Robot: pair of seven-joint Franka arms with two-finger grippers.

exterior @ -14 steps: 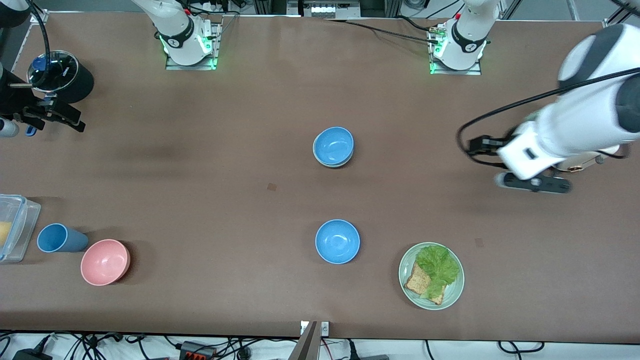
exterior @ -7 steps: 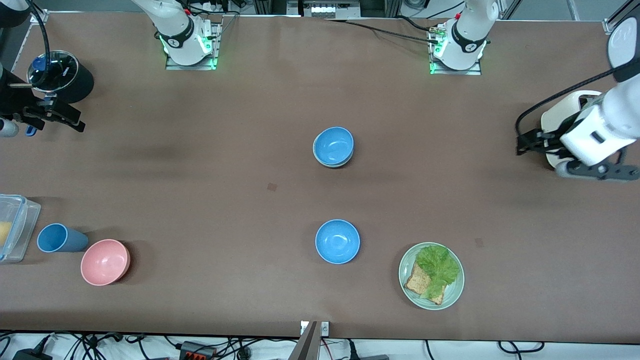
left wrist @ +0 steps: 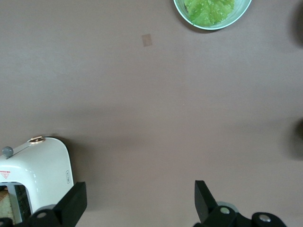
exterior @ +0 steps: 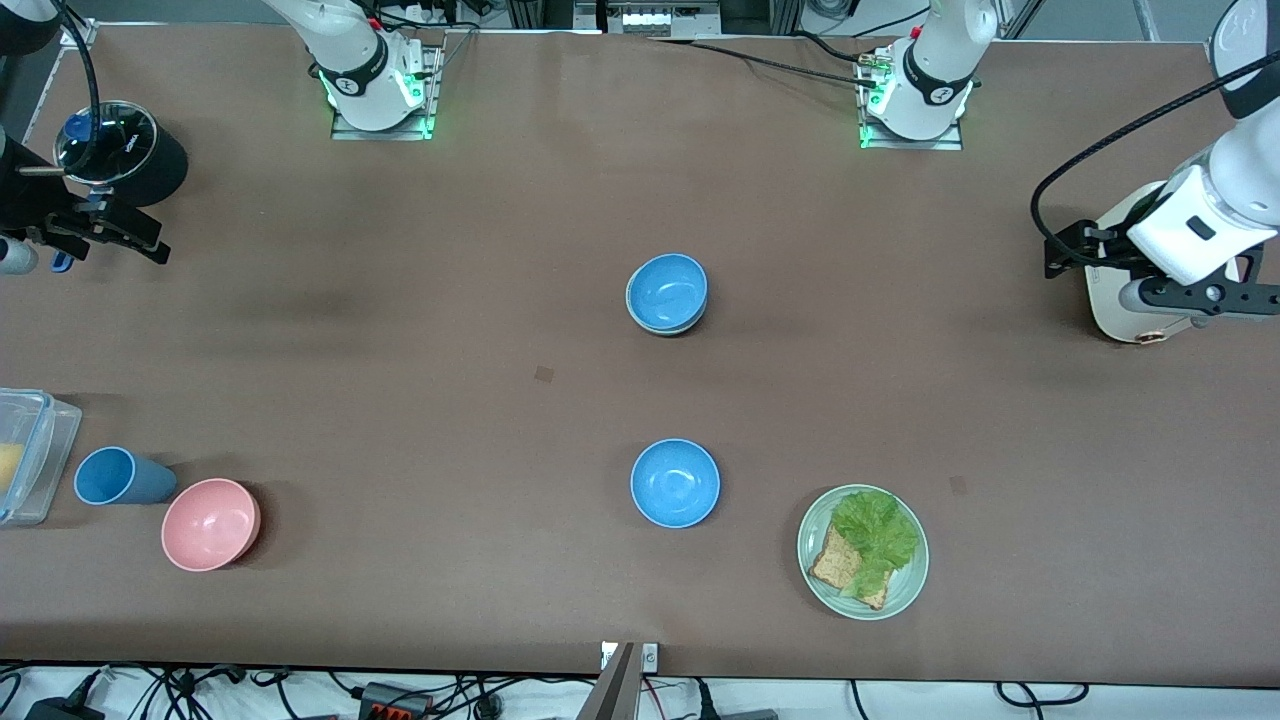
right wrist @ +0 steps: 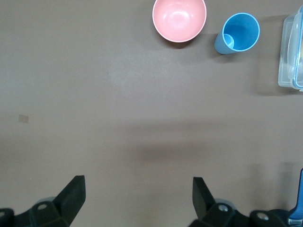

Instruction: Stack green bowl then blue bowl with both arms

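In the middle of the table a blue bowl [exterior: 667, 289] sits nested in the green bowl [exterior: 650, 326], of which only a pale rim shows. A second blue bowl [exterior: 675, 482] stands alone, nearer to the front camera. My left gripper [exterior: 1200, 298] [left wrist: 140, 198] hangs open over the left arm's end of the table, by a white toaster [exterior: 1125, 310] [left wrist: 40, 165], with nothing between its fingers. My right gripper [exterior: 105, 232] [right wrist: 137, 194] waits open and empty over the right arm's end.
A pale green plate [exterior: 905, 590] [left wrist: 182, 10] with lettuce and bread lies beside the lone blue bowl. A pink bowl [exterior: 210, 523] [right wrist: 179, 19], a blue cup [exterior: 118, 476] [right wrist: 239, 32] and a clear container [exterior: 25, 455] [right wrist: 291, 52] stand near the right arm's end. A black round device [exterior: 125, 150] stands there too.
My left arm has swung away from the table's middle toward its own end and now hangs by the toaster. The bowls and the right arm have not moved.
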